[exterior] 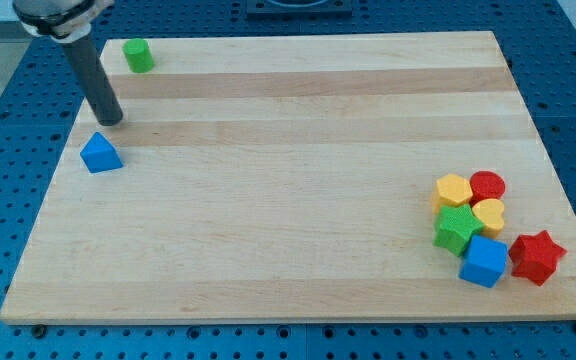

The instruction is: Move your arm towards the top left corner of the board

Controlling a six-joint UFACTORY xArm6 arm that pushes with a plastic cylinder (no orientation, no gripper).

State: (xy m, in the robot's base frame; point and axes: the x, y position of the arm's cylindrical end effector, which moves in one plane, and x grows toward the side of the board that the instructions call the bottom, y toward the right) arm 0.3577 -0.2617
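My tip (111, 121) rests on the wooden board (288, 180) near its top left corner. It is just above the blue triangular block (100, 153) and below and left of the green block (137, 55), which sits close to the board's top edge. The tip touches neither block. The dark rod rises up and to the left toward the arm at the view's top left.
A cluster of blocks lies at the bottom right: a yellow hexagon (453, 190), a red round block (487, 185), a yellow heart (488, 215), a green star (456, 228), a blue cube (484, 261) and a red star (536, 256). Blue perforated table surrounds the board.
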